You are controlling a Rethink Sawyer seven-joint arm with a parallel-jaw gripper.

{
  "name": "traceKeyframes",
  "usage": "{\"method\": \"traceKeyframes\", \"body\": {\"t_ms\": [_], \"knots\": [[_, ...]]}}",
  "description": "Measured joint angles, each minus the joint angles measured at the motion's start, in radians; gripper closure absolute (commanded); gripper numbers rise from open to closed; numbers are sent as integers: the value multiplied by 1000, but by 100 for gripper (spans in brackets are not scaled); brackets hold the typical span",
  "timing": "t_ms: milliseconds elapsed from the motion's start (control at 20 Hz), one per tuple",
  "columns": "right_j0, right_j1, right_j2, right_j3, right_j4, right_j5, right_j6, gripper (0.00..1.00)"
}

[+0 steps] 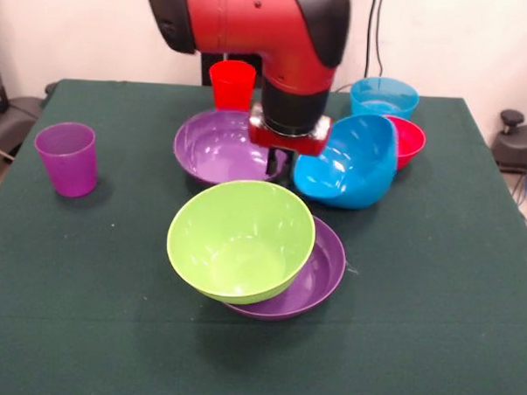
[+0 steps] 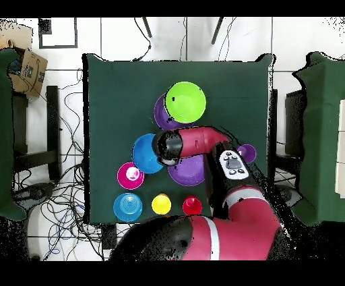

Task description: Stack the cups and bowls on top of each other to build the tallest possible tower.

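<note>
We see the claw (image 1: 278, 163) hanging low between a purple bowl (image 1: 217, 147) and a tilted blue bowl (image 1: 348, 162) just beside it; it is nearly closed. Nearer the camera, a lime green bowl (image 1: 240, 240) leans on a second purple bowl (image 1: 317, 279). A purple cup (image 1: 67, 158) stands well apart on the desk (image 1: 83, 312); a red cup (image 1: 232, 84) sits behind.

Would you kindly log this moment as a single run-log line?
gripper: over purple bowl's rim, nearly closed | blue bowl: tilted beside it | lime green bowl: tilted on second purple bowl | tower: unbuilt
</note>
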Motion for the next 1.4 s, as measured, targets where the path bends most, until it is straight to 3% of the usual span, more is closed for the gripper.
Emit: {"method": "traceKeyframes", "body": {"t_ms": [350,700,1000,1400], "knots": [[-46,-63,2,-3,24,96,0,100],[-59,-114,17,-42,65,276,0,100],[-60,-139,59,-131,91,441,0,100],[-60,-146,99,-226,92,523,0,100]]}}
